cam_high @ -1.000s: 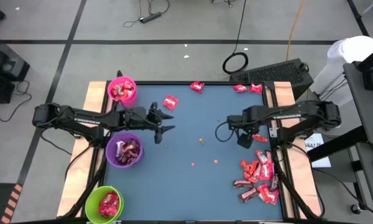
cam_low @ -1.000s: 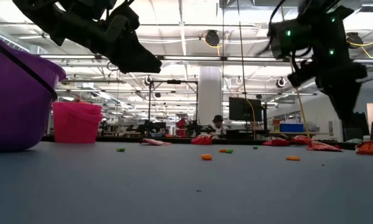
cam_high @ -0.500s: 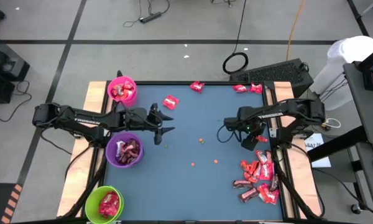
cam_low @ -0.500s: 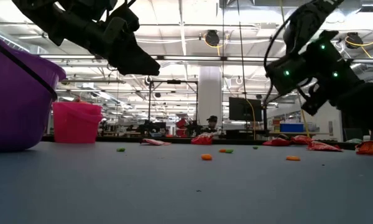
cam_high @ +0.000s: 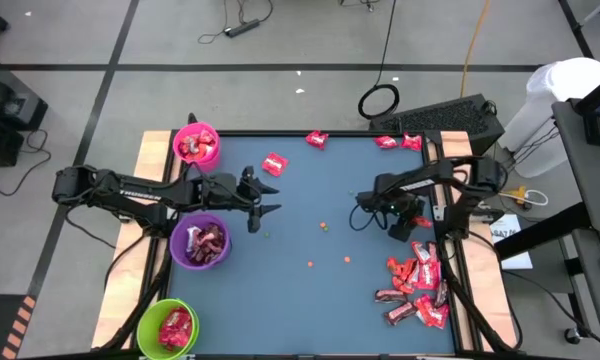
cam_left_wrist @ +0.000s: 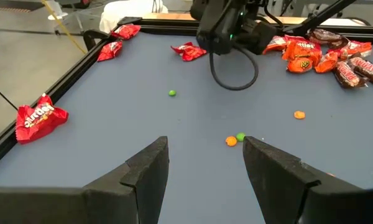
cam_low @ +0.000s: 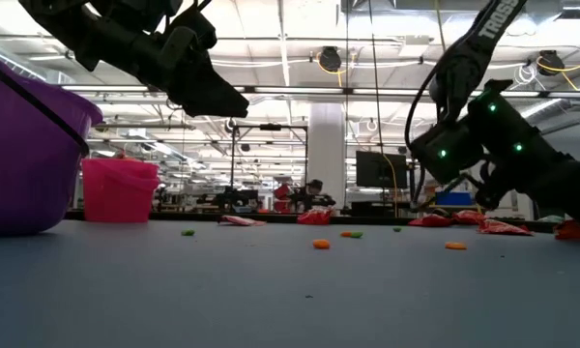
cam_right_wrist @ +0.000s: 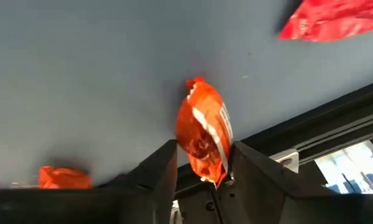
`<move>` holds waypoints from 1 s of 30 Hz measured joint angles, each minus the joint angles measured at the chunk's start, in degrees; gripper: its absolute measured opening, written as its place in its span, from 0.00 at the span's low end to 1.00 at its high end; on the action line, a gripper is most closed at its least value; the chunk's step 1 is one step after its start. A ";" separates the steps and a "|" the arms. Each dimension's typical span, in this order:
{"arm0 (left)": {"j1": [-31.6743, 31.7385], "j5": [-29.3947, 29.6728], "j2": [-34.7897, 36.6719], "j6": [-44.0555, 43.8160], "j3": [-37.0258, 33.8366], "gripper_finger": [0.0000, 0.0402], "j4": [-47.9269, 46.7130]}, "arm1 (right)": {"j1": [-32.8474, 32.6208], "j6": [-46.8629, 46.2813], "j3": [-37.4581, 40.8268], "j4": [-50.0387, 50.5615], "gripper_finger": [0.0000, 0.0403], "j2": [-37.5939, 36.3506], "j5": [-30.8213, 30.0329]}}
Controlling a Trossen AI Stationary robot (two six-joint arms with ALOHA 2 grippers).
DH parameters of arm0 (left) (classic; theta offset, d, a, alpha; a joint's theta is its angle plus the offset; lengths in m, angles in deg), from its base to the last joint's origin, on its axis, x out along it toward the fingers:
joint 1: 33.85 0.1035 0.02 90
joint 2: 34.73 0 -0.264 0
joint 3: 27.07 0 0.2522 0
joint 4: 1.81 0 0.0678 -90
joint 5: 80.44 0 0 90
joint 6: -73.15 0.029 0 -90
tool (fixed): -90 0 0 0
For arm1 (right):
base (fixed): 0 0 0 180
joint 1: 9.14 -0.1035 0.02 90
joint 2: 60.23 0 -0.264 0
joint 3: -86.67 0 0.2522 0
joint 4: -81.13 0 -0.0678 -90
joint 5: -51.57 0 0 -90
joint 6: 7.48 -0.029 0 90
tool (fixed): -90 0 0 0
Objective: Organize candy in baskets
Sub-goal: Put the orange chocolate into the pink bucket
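Observation:
My right gripper (cam_right_wrist: 204, 149) is low over the blue table near its right edge (cam_high: 408, 222), shut on an orange wrapped candy (cam_right_wrist: 202, 127). A pile of red and brown candy (cam_high: 418, 290) lies just nearer. Single pieces lie at the far side (cam_high: 274, 164), (cam_high: 316, 139), (cam_high: 398, 142). The pink basket (cam_high: 196, 143), purple basket (cam_high: 200, 241) and green basket (cam_high: 168, 328) stand along the left edge, each with candy inside. My left gripper (cam_high: 270, 198) hangs open above the table, right of the pink and purple baskets, with nothing between its fingers (cam_left_wrist: 146, 171). My right gripper pinches the orange candy between its two fingers (cam_right_wrist: 158, 165), one on each long side (cam_right_wrist: 185, 140). The fingers slant down from above and lie along the piece. Its near end reaches back between the fingers. Its far end (cam_right_wrist: 196, 84) is down at the table.
Tiny orange and green specks (cam_high: 325, 226), (cam_high: 310, 264) dot the middle of the table. A black raised rim (cam_high: 280, 134) runs round the table. A dark cable loop (cam_high: 358, 212) hangs off my right arm beside the gripper.
My right gripper has come down toward the table and tipped its fingers flatter, ending over the orange candy near the right edge, which now shows between its fingers. My left arm has kept still.

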 joint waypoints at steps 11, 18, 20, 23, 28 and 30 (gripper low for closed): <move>0.00 0.05 0.01 0.02 0.00 0.53 0.03 | 0.02 4.09 -0.34 0.93 0.03 2.11 -0.01; 0.00 0.05 0.01 0.02 0.02 0.53 0.04 | -1.39 5.12 -4.34 0.92 0.02 -3.21 -0.09; 0.00 0.05 0.01 0.02 0.04 0.53 0.03 | -2.04 5.45 -6.02 -0.28 0.01 -5.53 -0.09; 0.00 0.05 0.01 0.04 0.05 0.53 0.90 | -2.99 6.73 -8.19 -5.95 0.01 -9.23 -0.11; 0.04 0.08 0.03 0.03 0.08 0.53 2.23 | -4.65 10.52 -9.14 -23.43 0.01 -14.65 -0.11; 0.04 0.07 0.05 0.04 0.09 0.53 2.22 | -5.20 12.52 -9.14 -31.04 0.01 -15.78 -0.12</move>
